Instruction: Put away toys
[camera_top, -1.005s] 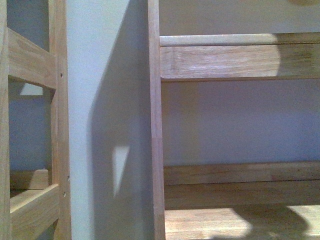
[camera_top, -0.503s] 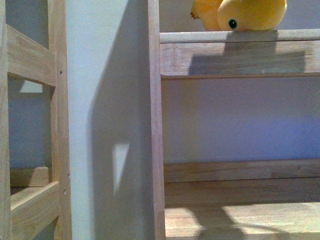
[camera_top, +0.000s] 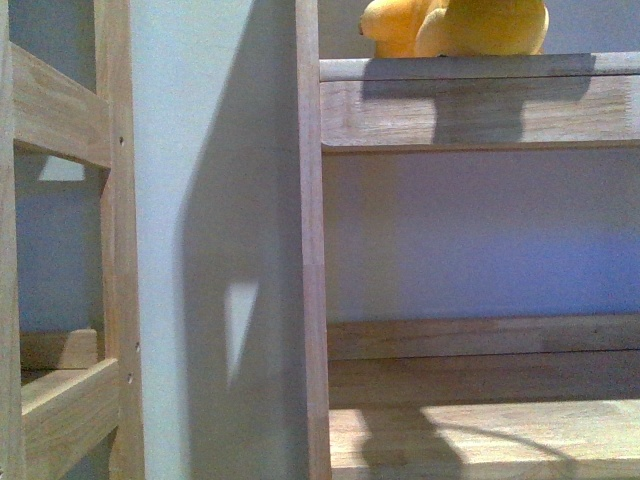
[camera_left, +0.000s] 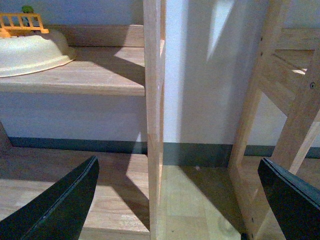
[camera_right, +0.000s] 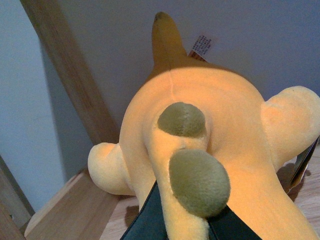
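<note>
- Since half a second ago, the toy (camera_top: 455, 27) has been shifted on the upper shelf (camera_top: 478, 68) in the front view: its black eye is no longer shown and more of the orange body lies left of where it was; a second ago the shelf was nearly bare.
- The shelf unit (camera_top: 310, 250) is seen from the front as wooden boards and an upright, with a lower shelf (camera_top: 480, 440) beneath, on which nothing is seen.
- The toy is judged to be light, soft and fuzzy, so it will squash under pressure and spring back; nothing about it looks fragile or slippery. A hold across a limb or the narrow part of the body is judged best.
- In the right wrist view the toy (camera_right: 200, 165) fills the frame, resting on the shelf board near the wall.
- The right claw (camera_right: 177, 222) is pinched on the toy's underside, its dark fingers pressed into the plush at the bottom of the frame.
- The left claw (camera_left: 175, 200) is spread wide and holds nothing, with the upright between its fingers but untouched.
</note>
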